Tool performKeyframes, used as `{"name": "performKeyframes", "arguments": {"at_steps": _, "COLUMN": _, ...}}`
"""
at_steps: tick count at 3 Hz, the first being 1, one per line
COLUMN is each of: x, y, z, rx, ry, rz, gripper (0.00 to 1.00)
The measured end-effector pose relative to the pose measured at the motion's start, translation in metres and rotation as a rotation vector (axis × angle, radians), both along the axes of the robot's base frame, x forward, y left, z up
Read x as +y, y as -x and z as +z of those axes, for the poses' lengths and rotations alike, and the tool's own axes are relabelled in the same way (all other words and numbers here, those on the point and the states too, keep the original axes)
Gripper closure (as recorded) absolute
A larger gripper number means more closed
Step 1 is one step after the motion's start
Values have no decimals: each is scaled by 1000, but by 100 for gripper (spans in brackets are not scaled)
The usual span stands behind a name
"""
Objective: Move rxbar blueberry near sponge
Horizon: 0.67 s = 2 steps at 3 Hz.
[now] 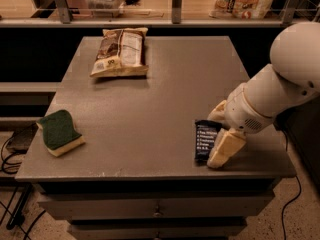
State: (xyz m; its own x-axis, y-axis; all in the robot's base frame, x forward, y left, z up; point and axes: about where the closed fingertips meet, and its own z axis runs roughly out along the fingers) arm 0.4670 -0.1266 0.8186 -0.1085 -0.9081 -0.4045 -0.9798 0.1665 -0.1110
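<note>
The snack bar point(205, 140) is found at the table's point(165, 94) four o'clock, the sponge point(60, 132) at eight. The gripper point(220, 132) is held at the bar's three o'clock with fingers spread. By a shallow pinch, the bar could be pushed off the edge.

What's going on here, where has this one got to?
The robot's gripper is down at the rxbar blueberry, which lies flat near the front right corner of the table. The sponge sits far across at the front left edge, so the bar is not yet near it. A chip bag lies at the back, well away from the arm.
</note>
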Motion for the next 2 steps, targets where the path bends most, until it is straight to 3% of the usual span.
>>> {"name": "performKeyframes", "arguments": {"at_steps": 2, "x": 0, "y": 0, "z": 8, "rx": -1, "ry": 0, "rz": 1, "gripper": 88}}
